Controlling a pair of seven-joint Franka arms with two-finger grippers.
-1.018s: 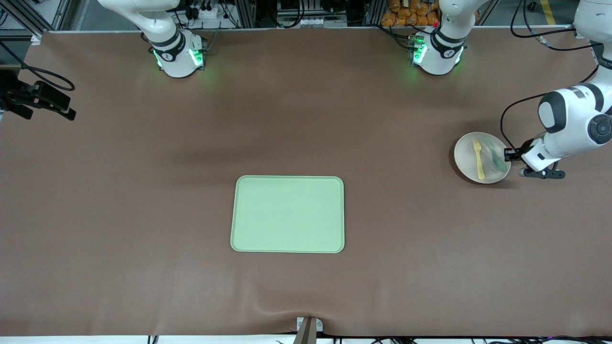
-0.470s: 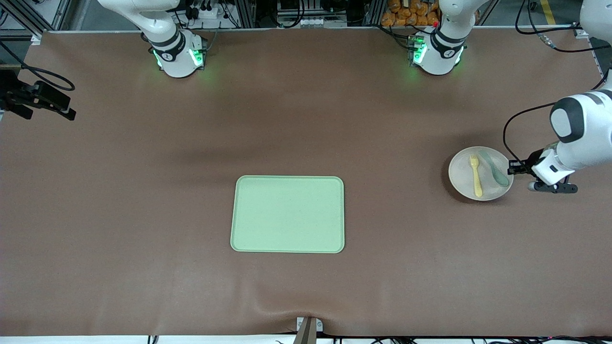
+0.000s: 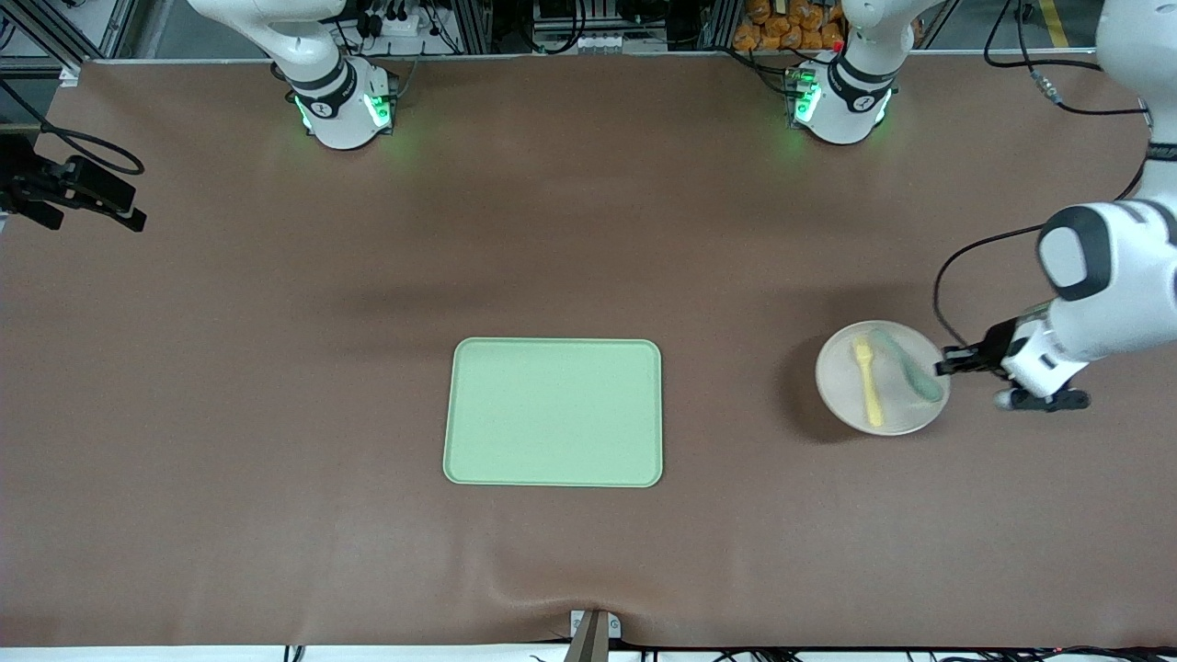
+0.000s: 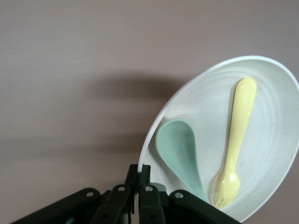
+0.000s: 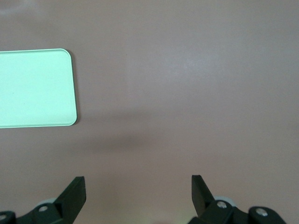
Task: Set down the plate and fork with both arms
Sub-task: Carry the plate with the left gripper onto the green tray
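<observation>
The off-white plate (image 3: 841, 386) hangs just above the brown table at the left arm's end, casting a shadow under it. On it lie the pale-yellow fork (image 3: 865, 384) and a teal spoon (image 3: 908, 368). My left gripper (image 3: 945, 368) is shut on the plate's rim. The left wrist view shows the plate (image 4: 271, 102), the fork (image 4: 236, 140), the spoon (image 4: 180, 149) and the left gripper (image 4: 144, 170) pinching the rim. My right gripper (image 5: 138, 189) is open over bare table, with nothing between its fingers; it is at the left edge of the front view.
A rectangular light-green tray (image 3: 554, 412) lies mid-table, and its corner (image 5: 32, 88) shows in the right wrist view. A black gripper sits at the right arm's end. A small bracket (image 3: 593, 630) stands at the table's front edge.
My left gripper has carried the plate, with fork and spoon on it, nearer to the front camera and toward the tray. The right arm has not moved.
</observation>
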